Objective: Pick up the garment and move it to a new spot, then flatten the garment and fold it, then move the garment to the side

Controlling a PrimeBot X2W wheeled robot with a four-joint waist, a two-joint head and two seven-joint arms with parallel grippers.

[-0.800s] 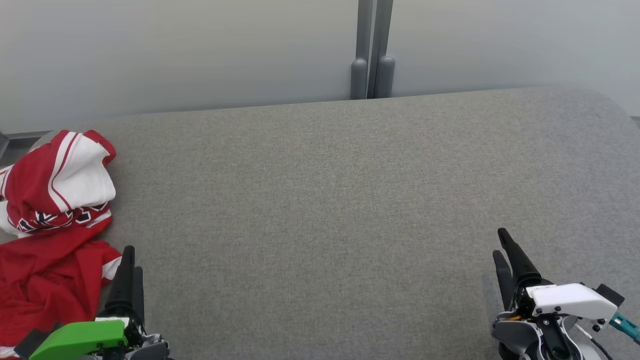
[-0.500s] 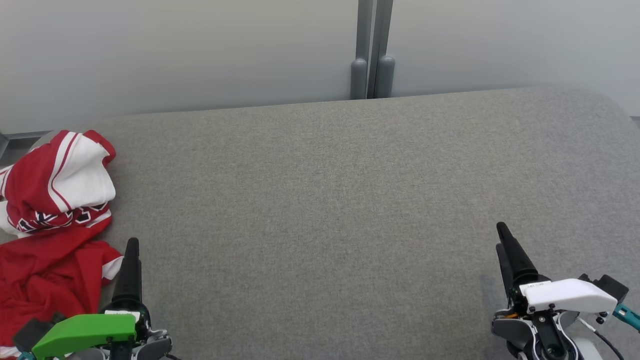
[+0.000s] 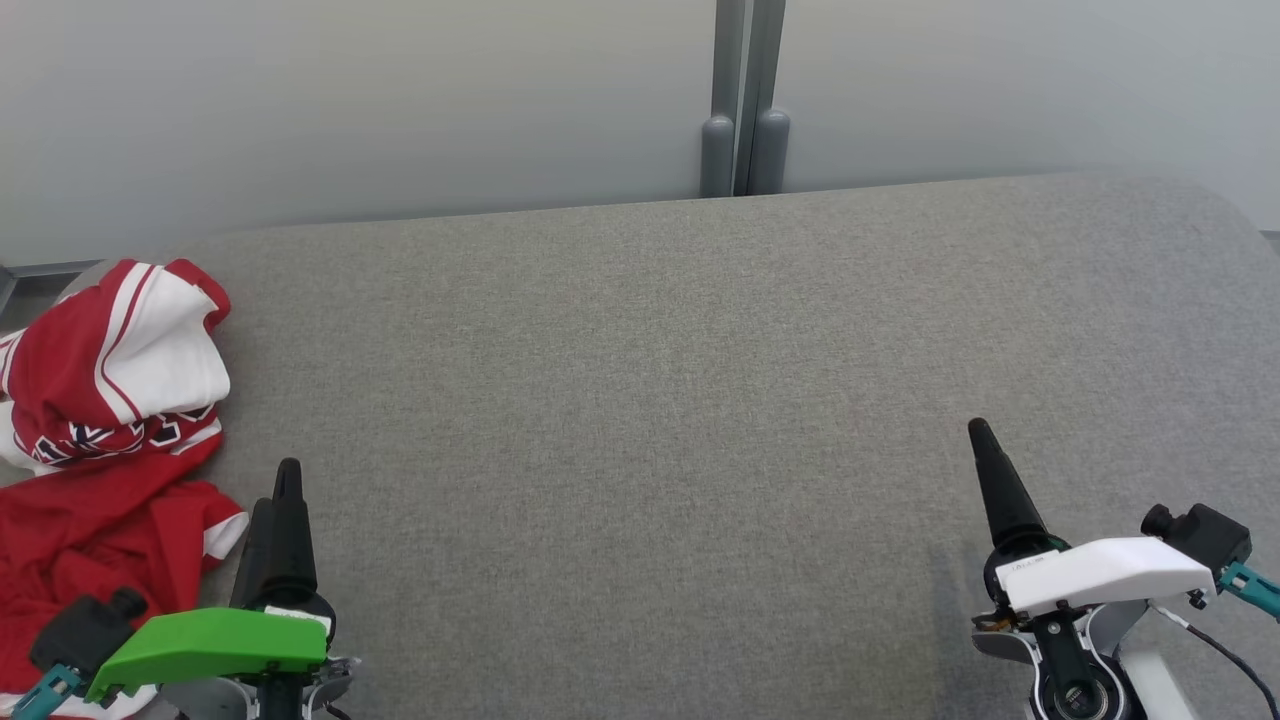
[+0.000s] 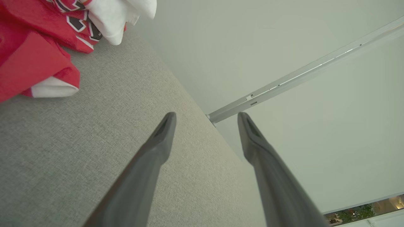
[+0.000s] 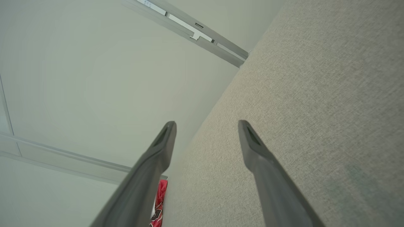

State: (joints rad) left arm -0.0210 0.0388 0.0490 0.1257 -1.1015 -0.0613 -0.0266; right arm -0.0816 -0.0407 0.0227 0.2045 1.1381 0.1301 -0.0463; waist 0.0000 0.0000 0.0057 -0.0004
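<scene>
On my far left the garment (image 3: 105,400) lies crumpled at the left end of the grey fabric table (image 3: 650,380), running past the edge of my head view. Its upper folds are white with red stripes and dark lettering, and its lower folds are plain red with a white cuff.

Just to the right of that cuff my left gripper (image 3: 275,485) hovers under its green cover, near the cloth but apart from it. In the left wrist view its two dark fingers (image 4: 157,148) stand spread, nothing between them, with the garment (image 4: 34,53) off at the upper left.

The middle of the table is bare grey weave, backed by pale wall panels and a grey post (image 3: 745,110).

On the right, my right gripper (image 3: 985,445) points up the table under its white cover. Its wrist view shows the jaws parted and empty over the fabric, with a red sliver of the garment (image 5: 160,197) far off beside one finger.
</scene>
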